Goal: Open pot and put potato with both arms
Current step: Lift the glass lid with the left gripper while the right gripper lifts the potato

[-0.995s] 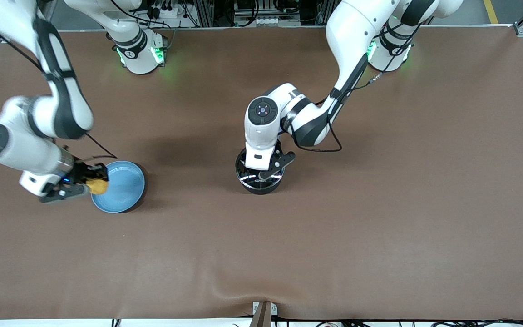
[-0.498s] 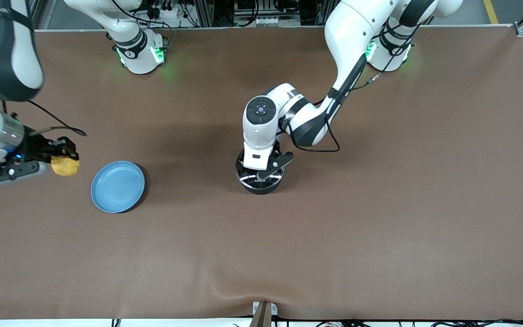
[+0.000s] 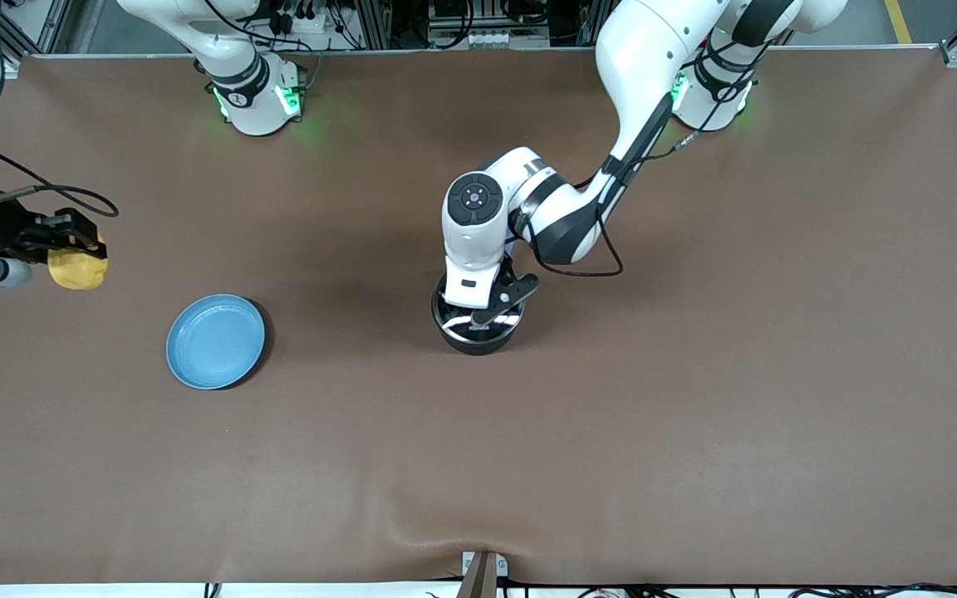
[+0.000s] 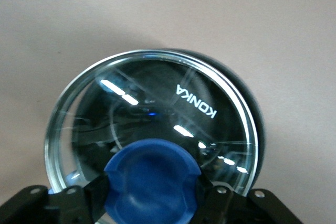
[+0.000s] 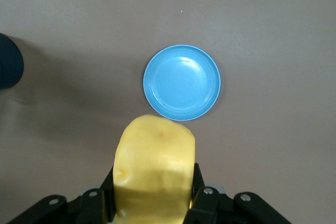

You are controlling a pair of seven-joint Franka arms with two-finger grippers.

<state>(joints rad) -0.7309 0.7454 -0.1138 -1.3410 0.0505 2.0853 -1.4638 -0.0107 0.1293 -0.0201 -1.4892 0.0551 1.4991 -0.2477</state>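
My left gripper (image 4: pixel 152 203) clamped on the pot (image 3: pixel 476 320) lid's blue knob (image 4: pixel 152 182), my right gripper (image 3: pixel 63 249) clenching the potato (image 3: pixel 77 270) above bare table (image 3: pixel 611 432), plate (image 3: pixel 215 341) unoccupied.

two white arms, each with one gripper (image 3: pixel 71 249) (image 3: pixel 491 303); one black pot (image 3: pixel 476 328) under one glass lid (image 4: pixel 152 124); one potato (image 3: pixel 77 270); one blue plate (image 3: pixel 215 341); one brown table (image 3: pixel 694 374).
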